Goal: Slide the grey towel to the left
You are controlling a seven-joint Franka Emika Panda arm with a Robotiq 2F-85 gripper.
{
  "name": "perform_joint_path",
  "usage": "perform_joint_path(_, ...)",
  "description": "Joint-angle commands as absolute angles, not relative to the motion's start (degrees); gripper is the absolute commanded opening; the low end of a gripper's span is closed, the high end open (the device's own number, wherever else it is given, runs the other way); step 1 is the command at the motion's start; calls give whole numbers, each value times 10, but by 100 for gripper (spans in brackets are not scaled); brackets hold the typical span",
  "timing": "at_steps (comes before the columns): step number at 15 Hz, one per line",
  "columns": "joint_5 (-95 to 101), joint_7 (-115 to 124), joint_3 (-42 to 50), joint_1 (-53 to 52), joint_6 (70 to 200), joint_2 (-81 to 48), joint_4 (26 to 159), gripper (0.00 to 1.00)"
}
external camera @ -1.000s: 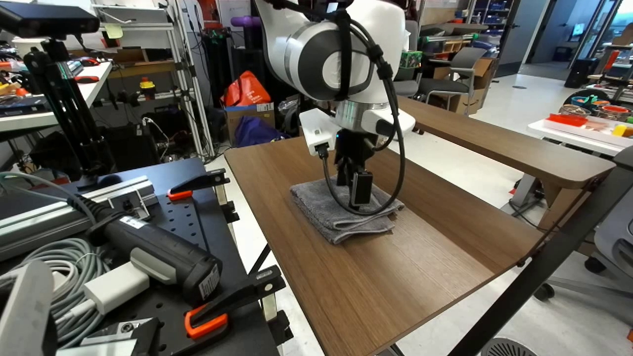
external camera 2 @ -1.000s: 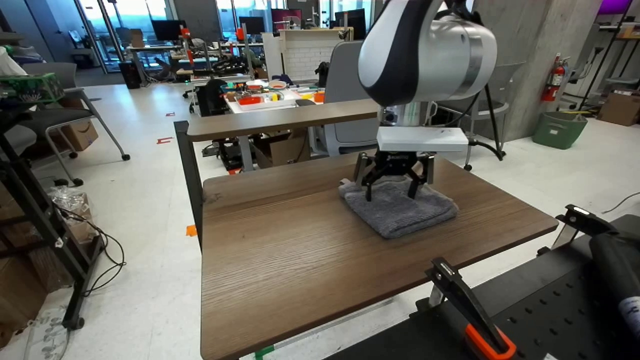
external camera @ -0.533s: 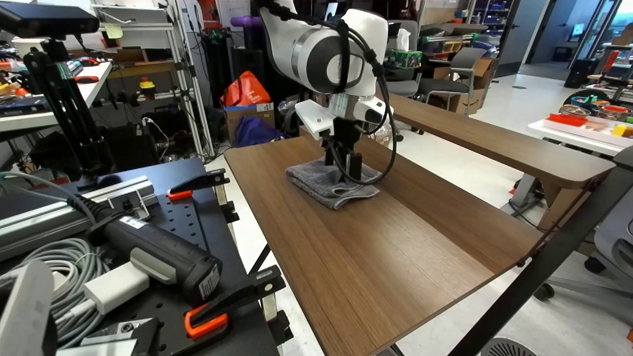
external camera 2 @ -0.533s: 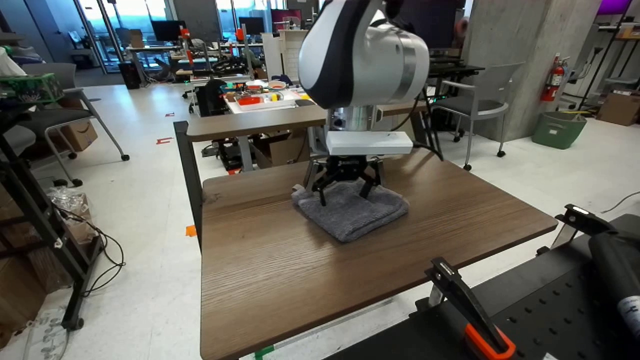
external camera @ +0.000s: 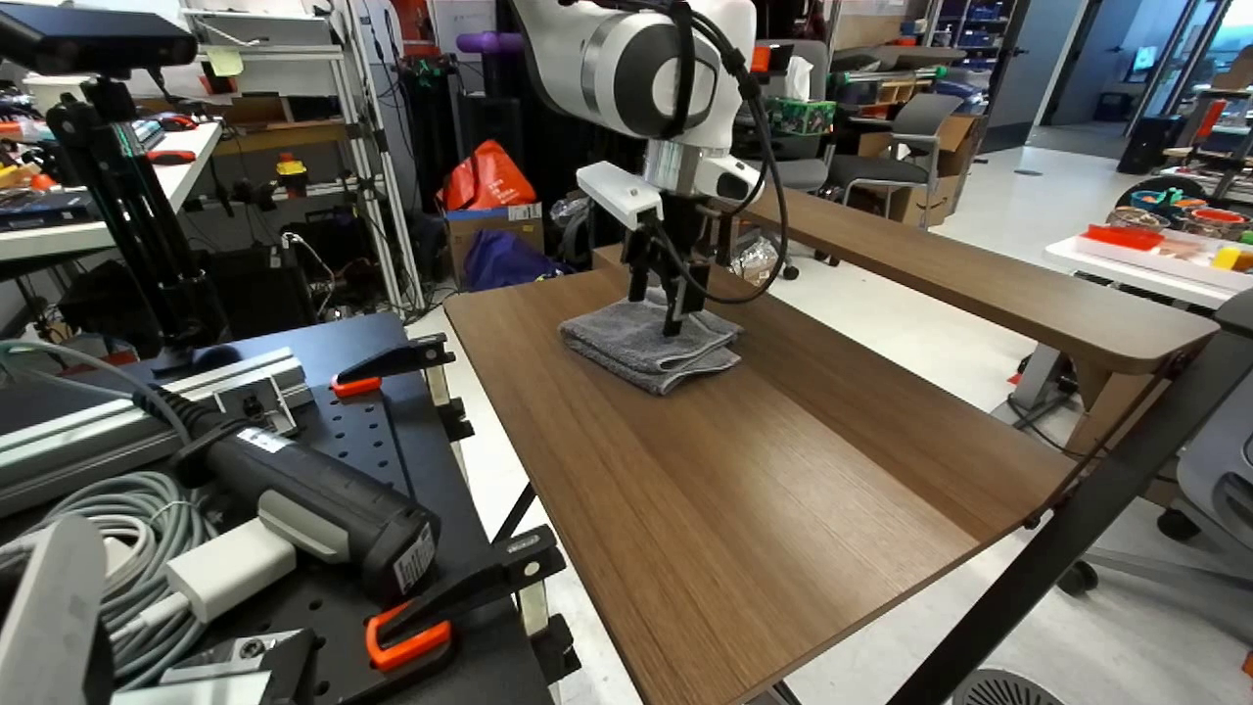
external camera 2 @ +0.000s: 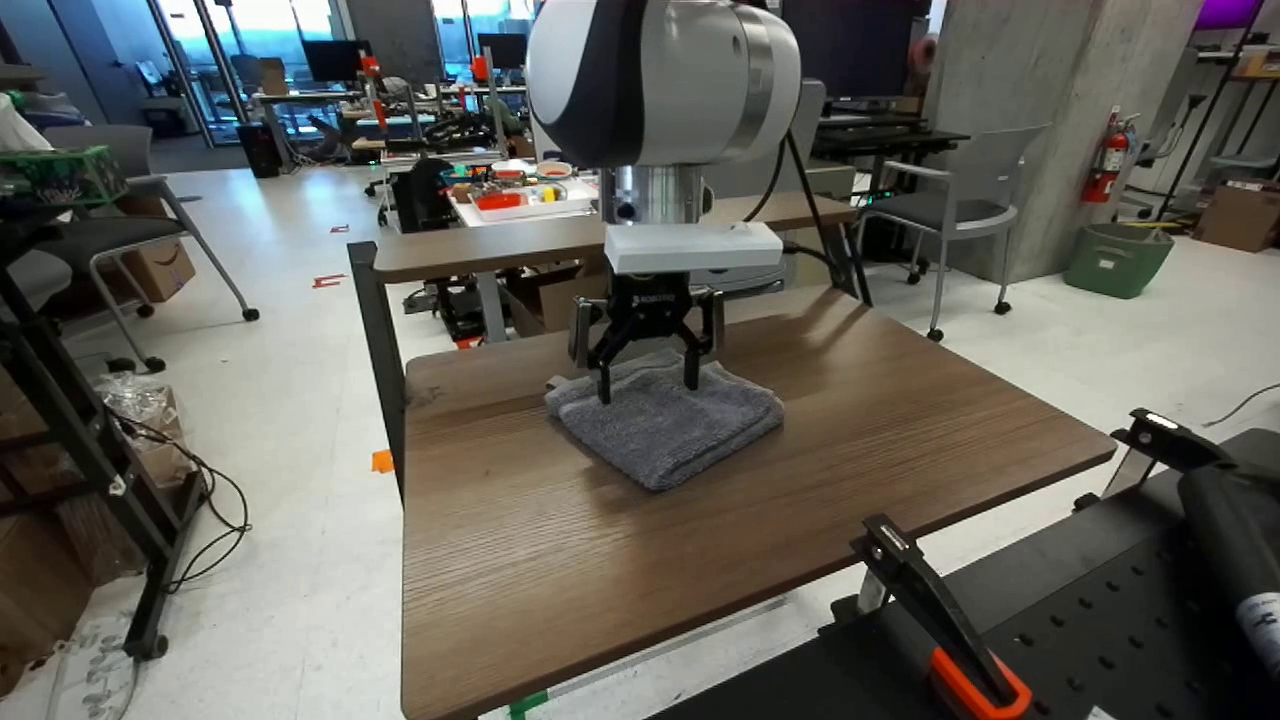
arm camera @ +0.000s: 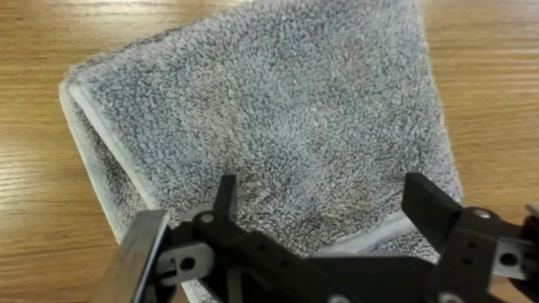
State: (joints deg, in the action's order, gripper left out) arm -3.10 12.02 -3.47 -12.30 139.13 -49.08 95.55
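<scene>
The grey towel (external camera: pixel 612 338) lies folded on the brown tabletop (external camera: pixel 783 548), towards the far end in that exterior view. It also shows in an exterior view (external camera 2: pixel 665 440), nearer the tabletop's left edge. In the wrist view the towel (arm camera: pixel 290 105) fills most of the picture, with layered folded edges at its left. My gripper (external camera: pixel 654 315) is open, with its two black fingers apart and pointing down at the towel's top. The open gripper also shows in an exterior view (external camera 2: pixel 648 394) and in the wrist view (arm camera: pixel 321 176). I cannot tell whether the fingertips touch the cloth.
A raised brown shelf (external camera: pixel 979 279) runs along one side of the tabletop, with a dark upright (external camera 2: pixel 376 350) at its end. A black bench (external camera: pixel 362 441) stands beside the table, bearing orange-tipped clamps (external camera: pixel 411 636), cables (external camera: pixel 147 539) and a dark tool (external camera: pixel 303 499).
The towel has slid with my gripper across the tabletop, leftwards in an exterior view and farther away in an exterior view. The hand has risen a little in the last half second. The fingers stay apart.
</scene>
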Motion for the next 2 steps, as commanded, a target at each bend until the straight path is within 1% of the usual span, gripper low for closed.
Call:
perform_joint_path(1, -21, 118, -34, -126, 1376, -481, 960, 100)
perform_joint_path(2, -13, 118, -33, -127, 1366, -471, 968, 100)
